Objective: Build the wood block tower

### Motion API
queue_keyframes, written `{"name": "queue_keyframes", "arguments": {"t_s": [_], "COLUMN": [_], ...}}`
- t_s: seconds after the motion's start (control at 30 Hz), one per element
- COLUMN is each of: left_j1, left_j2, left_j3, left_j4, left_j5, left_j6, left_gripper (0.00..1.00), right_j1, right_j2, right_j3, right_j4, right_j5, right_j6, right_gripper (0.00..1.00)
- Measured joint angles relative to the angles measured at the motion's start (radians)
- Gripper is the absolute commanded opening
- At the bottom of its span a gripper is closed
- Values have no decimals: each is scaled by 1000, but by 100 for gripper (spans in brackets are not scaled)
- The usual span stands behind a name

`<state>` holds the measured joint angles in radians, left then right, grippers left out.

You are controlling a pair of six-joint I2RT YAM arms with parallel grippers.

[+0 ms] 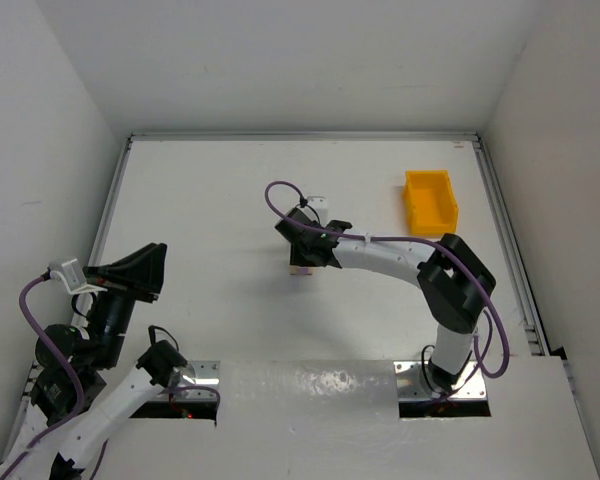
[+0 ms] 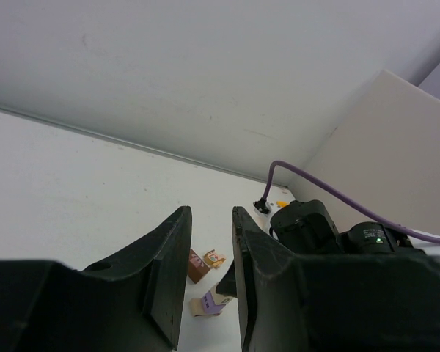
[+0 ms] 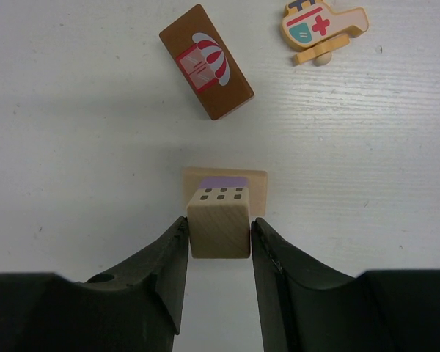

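In the right wrist view a pale wooden cube (image 3: 218,229) with dark dots and a purple lower part stands on a flat pale piece (image 3: 258,192) on the white table. My right gripper (image 3: 219,221) straddles the cube, open, with a hairline gap at each finger. Beyond lie a dark brown block (image 3: 205,61) with a red-and-white picture and a small tan aeroplane-shaped piece (image 3: 319,26). My left gripper (image 2: 210,213) hangs in the air at the left (image 1: 158,272), open and empty. Far ahead of it lie the brown block (image 2: 198,268) and the stacked pale pieces (image 2: 209,303).
A yellow plastic bin (image 1: 430,200) stands at the back right of the table, beyond the right arm (image 1: 450,280). White walls close in the table on the left, back and right. A purple cable (image 1: 280,195) loops above the right wrist.
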<state>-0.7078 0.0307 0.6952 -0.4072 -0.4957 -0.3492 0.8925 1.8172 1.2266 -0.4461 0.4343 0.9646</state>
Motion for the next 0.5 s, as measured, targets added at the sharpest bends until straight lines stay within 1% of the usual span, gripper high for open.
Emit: {"name": "queue_keyframes", "arguments": {"t_s": [0.5], "left_j1": [0], "left_j2": [0], "left_j3": [0], "left_j4": [0], "left_j5": [3], "left_j6": [0], "left_gripper": [26], "right_j1": [0], "right_j2": [0], "right_j3": [-2], "right_j4": [1], "right_j5": [-21], "right_j6": [-10], "right_gripper": [41]}}
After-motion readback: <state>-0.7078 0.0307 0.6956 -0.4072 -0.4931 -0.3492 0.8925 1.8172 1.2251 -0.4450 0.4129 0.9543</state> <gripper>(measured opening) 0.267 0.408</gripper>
